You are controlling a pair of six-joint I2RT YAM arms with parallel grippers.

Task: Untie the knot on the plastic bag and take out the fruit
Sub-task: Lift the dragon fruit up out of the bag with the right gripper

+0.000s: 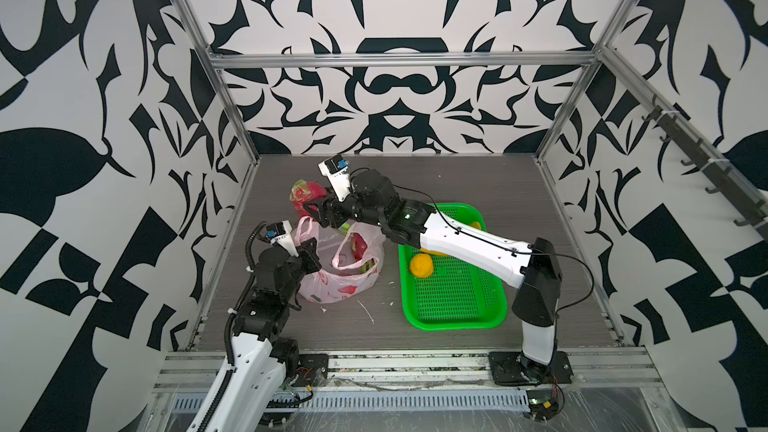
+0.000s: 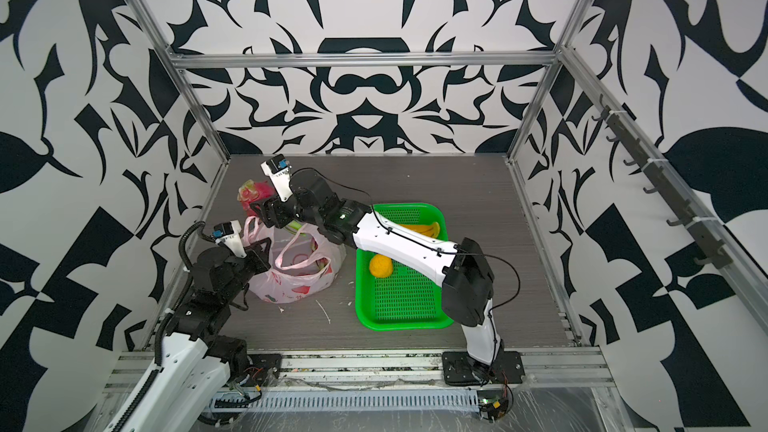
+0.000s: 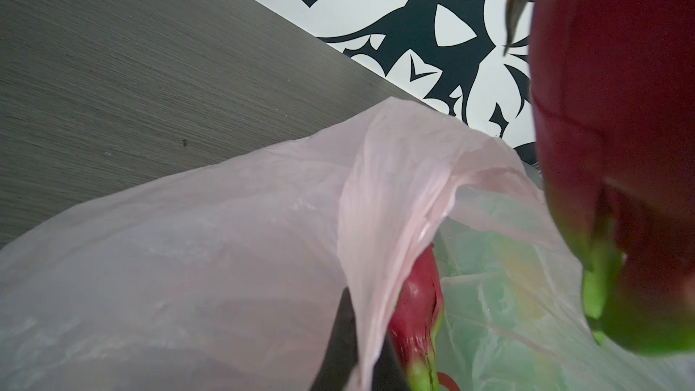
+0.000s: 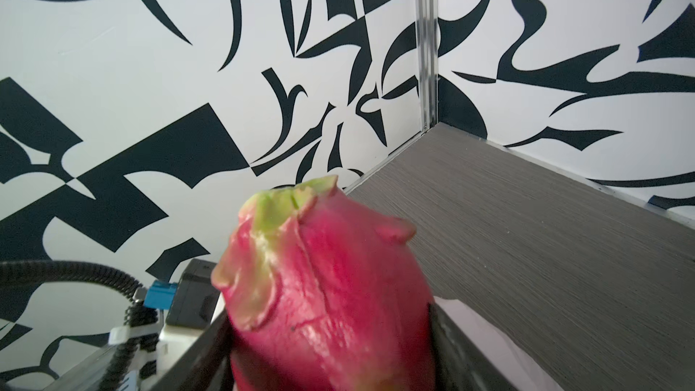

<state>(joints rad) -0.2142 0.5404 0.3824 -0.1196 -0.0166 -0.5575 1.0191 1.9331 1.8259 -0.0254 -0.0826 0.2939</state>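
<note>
Right gripper (image 1: 312, 207) clamped wide around one dragon fruit (image 4: 327, 295), raised above the plastic bag (image 1: 345, 284) near the back-left corner. Left gripper (image 1: 309, 258) clenched on the bag's rim, handle loops (image 1: 347, 252) apart and untied, second dragon fruit (image 3: 417, 302) inside; orange (image 1: 421, 264) and bananas (image 2: 424, 229) lie in the green basket (image 1: 453, 297). Risks: most of the smooth, tapered fruit juts past the jaws, so it may pivot or slip on the swing to the basket; the pinched film may tear if pulled.

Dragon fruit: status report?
Right jaws shut on one dragon fruit, above plastic bag. Left jaws shut on bag rim. Second dragon fruit inside. Nothing in the way.
</note>
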